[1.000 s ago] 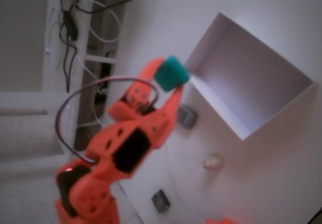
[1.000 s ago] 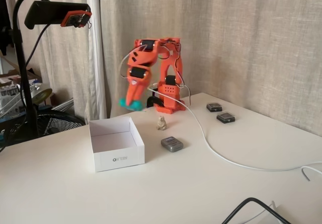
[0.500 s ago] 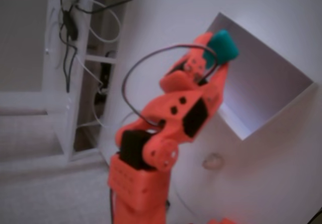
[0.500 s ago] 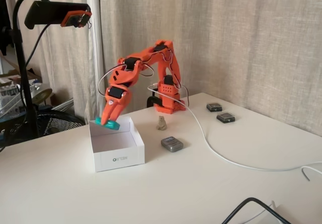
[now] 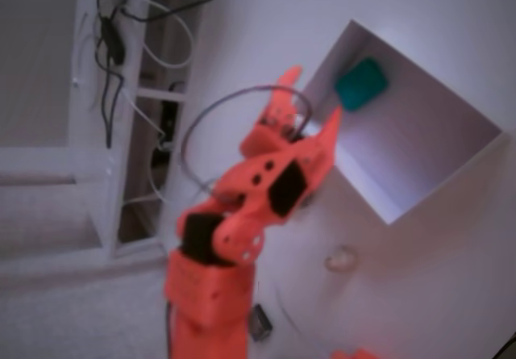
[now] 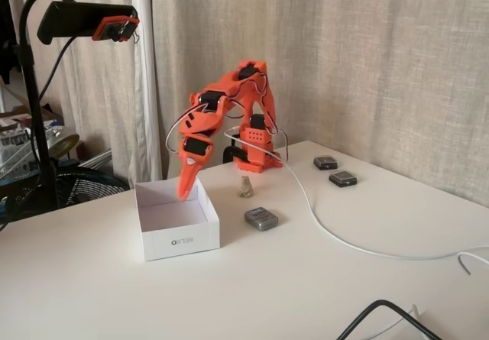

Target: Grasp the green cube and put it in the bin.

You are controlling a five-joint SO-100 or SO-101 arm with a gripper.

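One orange arm, one white bin (image 6: 177, 241), one green cube (image 5: 360, 84). In a fixed view from above, the teal block with rounded corners lies on the bin's (image 5: 419, 189) floor near its far left corner, upper right of the frame. The gripper (image 5: 310, 97) hangs empty at frame centre beside the bin's near wall, its two fingers spread apart. In the side-on fixed view, the gripper (image 6: 186, 191) points down over the bin's rear edge; one grey block (image 6: 261, 218), one beige lump (image 6: 245, 187) and two small dark devices (image 6: 335, 170) sit on the table (image 6: 306, 294).
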